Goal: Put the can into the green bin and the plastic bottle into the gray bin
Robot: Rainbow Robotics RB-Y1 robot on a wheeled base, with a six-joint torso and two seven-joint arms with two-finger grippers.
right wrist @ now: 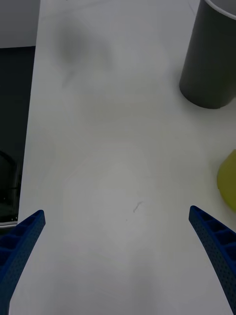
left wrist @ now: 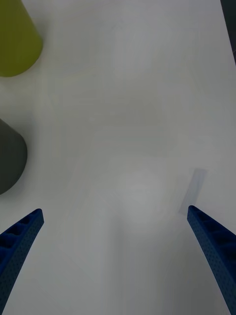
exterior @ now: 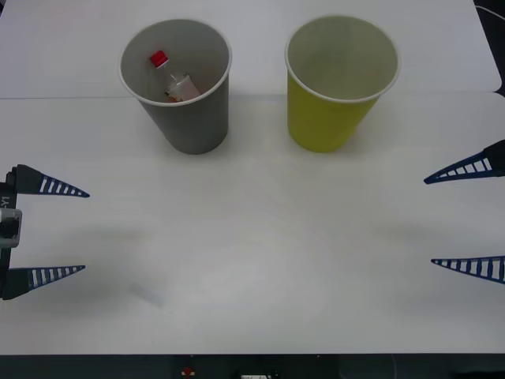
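- Already the bottle (exterior: pixel 175 81) lies inside the gray bin (exterior: pixel 193 118), red cap up.
- Beside it the green bin (exterior: pixel 327 118) looks empty from the front; no can is on the worktop (exterior: pixel 252 260), so that half of the task may stall.
- Left pincer (exterior: pixel 67 230) and right pincer (exterior: pixel 465 217) hang spread at the worktop's sides, holding nothing; a careless sweep inward could tip a bin.
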